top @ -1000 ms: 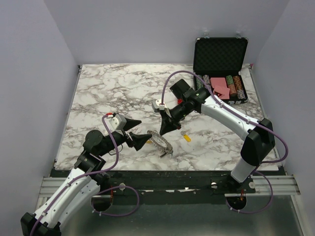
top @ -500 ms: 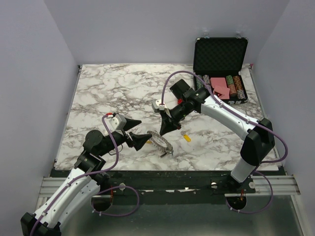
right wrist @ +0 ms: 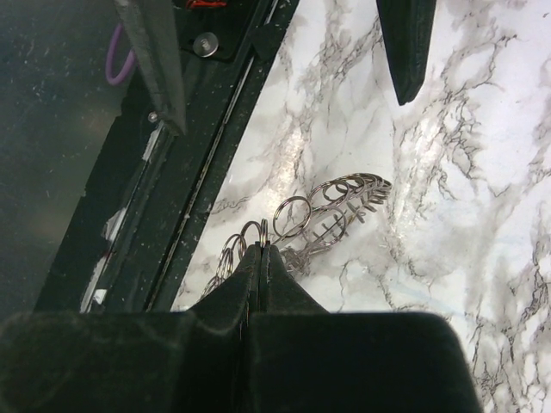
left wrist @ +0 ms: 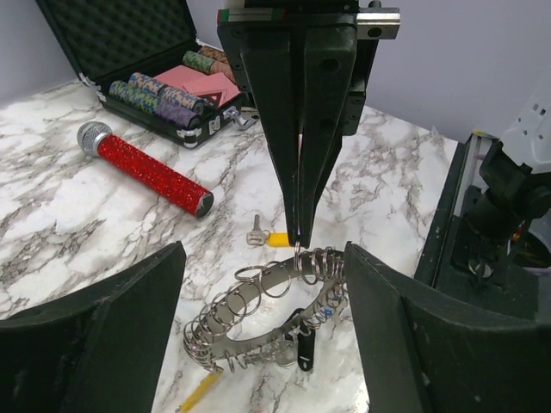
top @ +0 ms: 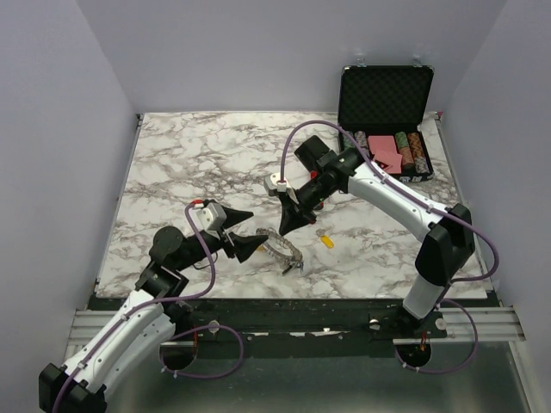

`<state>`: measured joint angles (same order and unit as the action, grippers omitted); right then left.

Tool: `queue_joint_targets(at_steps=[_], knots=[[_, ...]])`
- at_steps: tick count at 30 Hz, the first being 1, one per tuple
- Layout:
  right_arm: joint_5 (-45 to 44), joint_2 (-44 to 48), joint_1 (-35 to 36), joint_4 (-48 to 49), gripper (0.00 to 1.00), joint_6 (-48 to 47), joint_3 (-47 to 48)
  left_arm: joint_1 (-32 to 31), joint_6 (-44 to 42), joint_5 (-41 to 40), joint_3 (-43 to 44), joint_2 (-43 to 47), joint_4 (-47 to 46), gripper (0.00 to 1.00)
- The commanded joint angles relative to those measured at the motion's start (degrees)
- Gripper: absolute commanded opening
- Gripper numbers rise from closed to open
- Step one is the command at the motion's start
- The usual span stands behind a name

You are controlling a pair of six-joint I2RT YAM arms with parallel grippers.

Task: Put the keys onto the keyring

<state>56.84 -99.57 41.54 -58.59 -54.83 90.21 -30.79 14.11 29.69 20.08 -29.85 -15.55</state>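
The keyring (top: 281, 250) hangs from my right gripper above the marble near the front edge, a silvery band with many wire loops; it also shows in the left wrist view (left wrist: 258, 297) and the right wrist view (right wrist: 331, 215). My right gripper (top: 282, 231) points down, shut on one small loop at the ring's far rim, as the left wrist view (left wrist: 299, 239) and the right wrist view (right wrist: 263, 249) show. My left gripper (top: 255, 231) is open and empty, with its fingers (left wrist: 95, 344) on either side of the ring. A yellow-headed key (top: 325, 239) lies just right of the ring. Another yellow key (left wrist: 202, 391) lies by its near rim.
A red glittery cylinder with a silver cap (left wrist: 146, 168) lies behind the ring. An open black case (top: 385, 95) with striped poker chips and pink cards stands at the back right. A black tag (left wrist: 303, 348) hangs on the ring. The table's front edge is close in front of the ring.
My left gripper has moved a little to the right, closer round the keyring. My right gripper has stayed in place, still shut at the ring's rim.
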Motion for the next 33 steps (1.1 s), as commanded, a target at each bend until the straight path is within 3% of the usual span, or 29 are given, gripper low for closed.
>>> queue_joint_targets(at_steps=[1, 4, 9, 26, 33], knots=[[1.35, -0.80, 0.21, -3.11, 0.00, -2.39, 2.16, -0.24, -4.18, 3.96, -0.57, -2.49, -4.57, 0.78], [1.52, -0.89, 0.30, -3.29, 0.00, -2.39, 2.42, -0.33, -4.61, 4.50, -0.04, -4.69, -4.84, 0.68], [2.31, -1.42, 0.30, -3.90, 0.00, -2.92, 2.95, -1.29, -6.98, 4.41, 1.10, -8.29, -3.35, 0.60], [2.75, -1.77, 0.30, -3.82, 0.00, -2.56, 3.21, -4.55, -10.33, 4.41, 2.16, -11.37, -2.03, 0.56], [3.10, -1.77, 0.21, -3.73, 0.00, -2.39, 3.21, -5.07, -9.72, 5.64, 2.69, -13.22, -3.08, 0.46]])
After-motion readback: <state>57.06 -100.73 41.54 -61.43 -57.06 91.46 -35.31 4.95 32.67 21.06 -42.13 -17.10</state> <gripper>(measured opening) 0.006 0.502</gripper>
